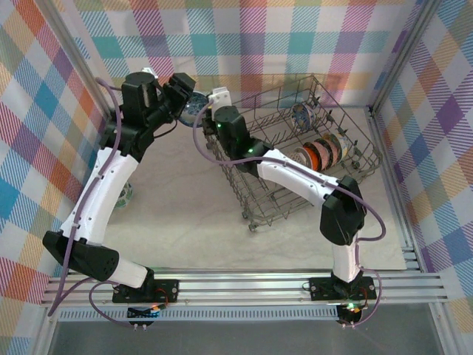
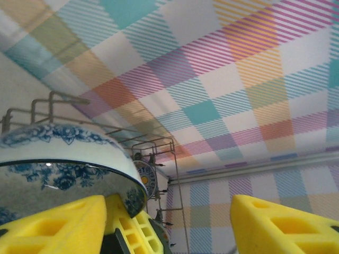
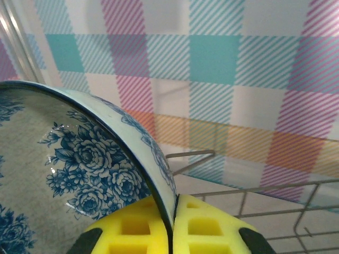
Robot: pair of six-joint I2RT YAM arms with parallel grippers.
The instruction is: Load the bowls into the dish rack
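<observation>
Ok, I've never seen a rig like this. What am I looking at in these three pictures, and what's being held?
Two robot arms are bolted at the near edge of a table. The overhead picture looks down from behind them, with the left arm on the left and the right arm on the right. The other two pictures come from a camera on each wrist, looking out past yellow fingers. The right tool pinches the rim of a blue-flowered bowl, held up just left of the dish rack. The rack is a grey wire basket with several bowls standing in it. The left tool is open, next to that same bowl.
</observation>
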